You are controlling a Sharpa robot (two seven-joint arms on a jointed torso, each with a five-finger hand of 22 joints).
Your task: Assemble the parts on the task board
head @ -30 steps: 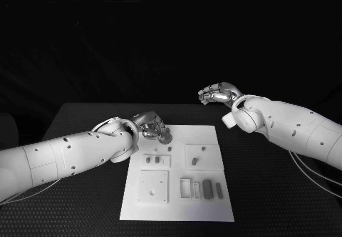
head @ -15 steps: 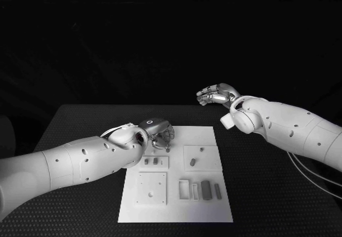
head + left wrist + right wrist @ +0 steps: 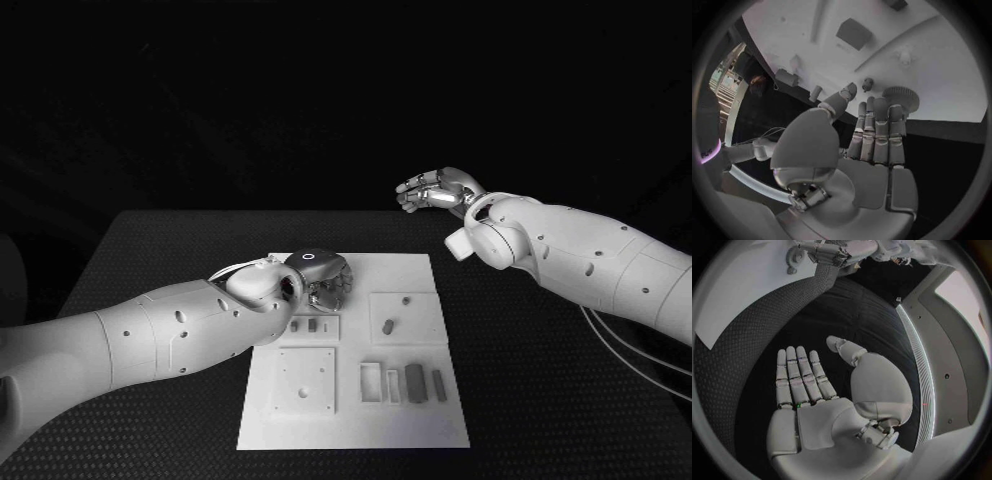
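**A:** Task board (image 3: 411, 420) is sitting flat in the middle of the black table (image 3: 159, 250), long way running away from the robot. Parts on it: a couple of small grey pieces (image 3: 304, 325) standing in a raised block on the left, one slanted piece (image 3: 388, 326) on the square block beside it, and a row of long bars (image 3: 417, 382) lying side by side near the front right. Front left is a plain square block (image 3: 307, 380) with a small hole or two

**B:** where's the left hand at?

**A:** Left hand (image 3: 317, 275) is over the far left corner of the board, just behind that block with the two standing pieces. From the left wrist view its fingers (image 3: 876, 132) are stretched out straight and side by side, thumb off to one side, nothing in it. A little gear-looking part (image 3: 900, 97) and a small peg (image 3: 867, 84) sit on the board right past the fingertips, can't tell if it's touching either

**B:** and the right one?

**A:** Right hand (image 3: 437, 190) is up in the air past the far edge of the table, well away from the board. Right wrist view shows the palm flat, fingers (image 3: 798, 375) extended and slightly apart, holding nothing
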